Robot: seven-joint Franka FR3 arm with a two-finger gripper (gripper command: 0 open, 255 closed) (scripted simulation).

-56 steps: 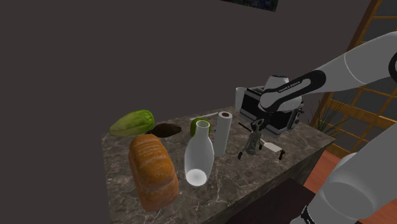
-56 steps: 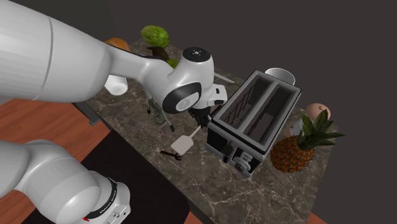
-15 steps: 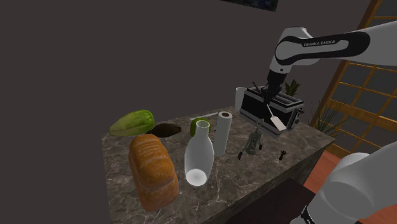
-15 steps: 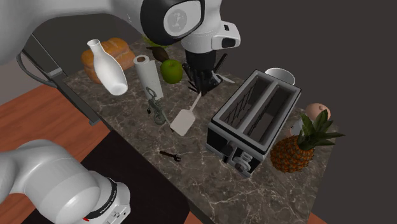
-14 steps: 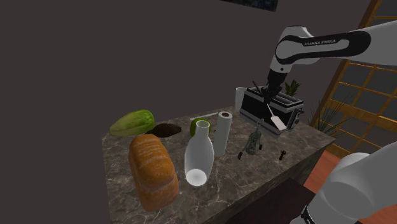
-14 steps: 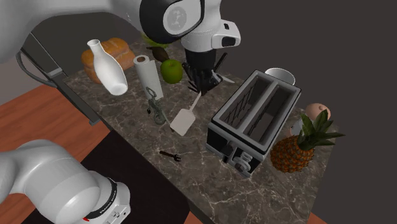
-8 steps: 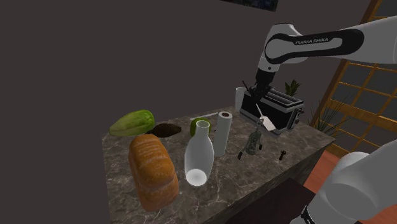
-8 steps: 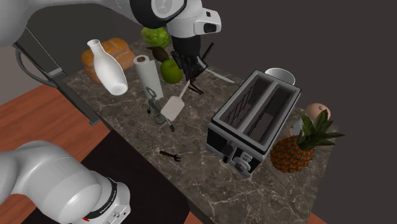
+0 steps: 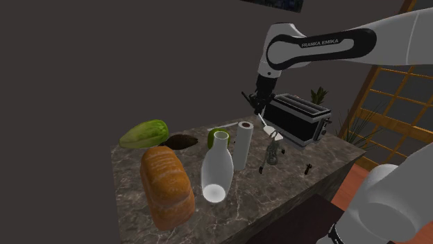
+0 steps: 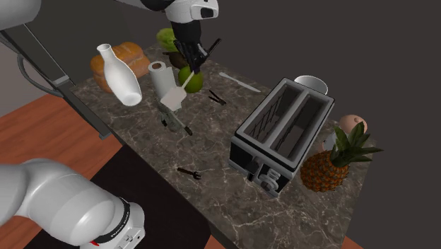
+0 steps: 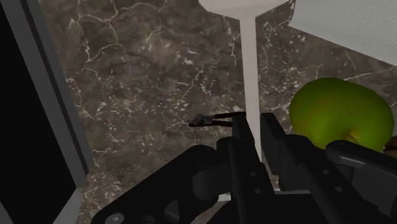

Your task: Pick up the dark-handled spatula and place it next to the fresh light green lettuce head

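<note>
My gripper is shut on the spatula and holds it in the air above the marble counter. Its dark handle sticks out behind the fingers, while the white blade hangs down over the paper towel roll and the corkscrew. In the wrist view the white shaft runs between the black fingers, with a green apple beside them. The light green lettuce head lies at the counter's far corner, toward the shoulder view's left of my gripper.
A bread loaf, a white vase and a brown item stand between the lettuce and the counter's front. A toaster, a pineapple and a small dark tool sit at the other end. A white stick lies near the back edge.
The arm picked the spatula up from the counter beside the toaster, lifted it, and has carried it toward the shoulder view's left, from over the toaster to over the paper roll and apple.
</note>
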